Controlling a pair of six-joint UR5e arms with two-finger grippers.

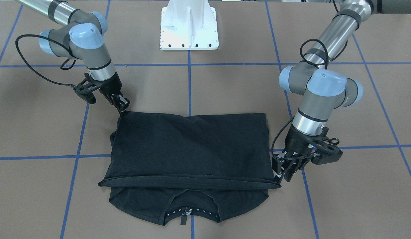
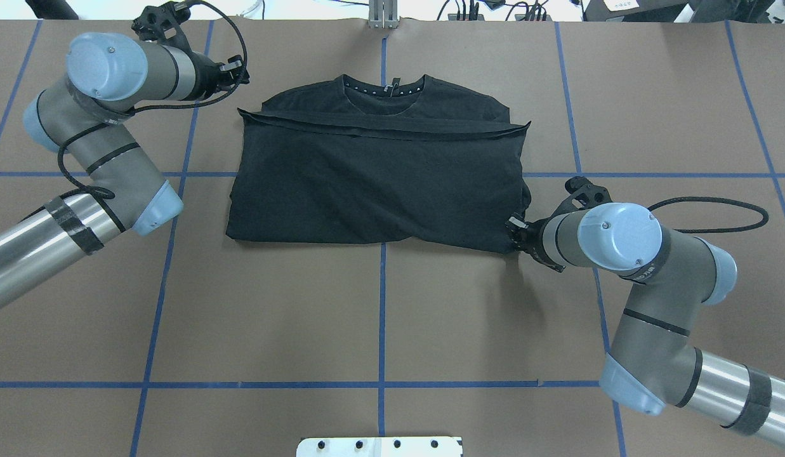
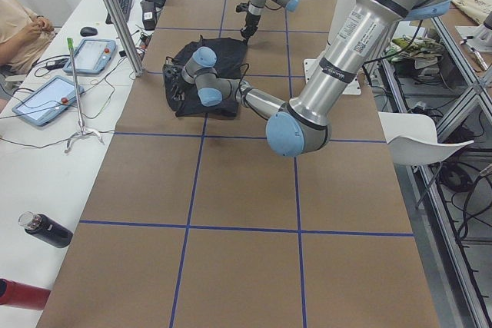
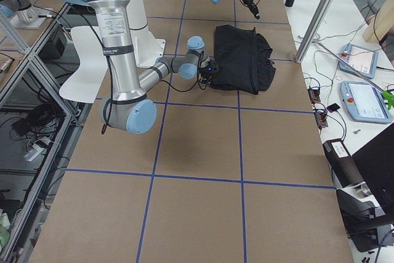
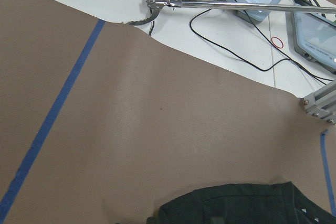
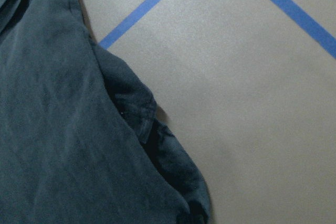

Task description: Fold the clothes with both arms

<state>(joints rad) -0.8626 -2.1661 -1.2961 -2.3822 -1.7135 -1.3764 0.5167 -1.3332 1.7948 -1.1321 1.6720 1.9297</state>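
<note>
Brown table point(image 1: 232, 89) with the black T-shirt point(image 1: 188, 146) folded flat in the middle, collar on the side away from the white pedestal point(image 1: 189, 25)
right gripper point(image 1: 124, 107) looks pinched shut on the fold corner nearest the pedestal, fabric peaked up to it; left gripper point(image 1: 286, 176) sits just beside the far hem corner, can't tell if it's open or holding anything

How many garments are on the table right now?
1. A black T-shirt, folded over, lies between the left claw and right claw; another underneath could be hidden.

white pedestal point(image 1: 189, 33), blue tape grid point(image 1: 189, 83), tablets point(image 3: 91, 54)
</note>
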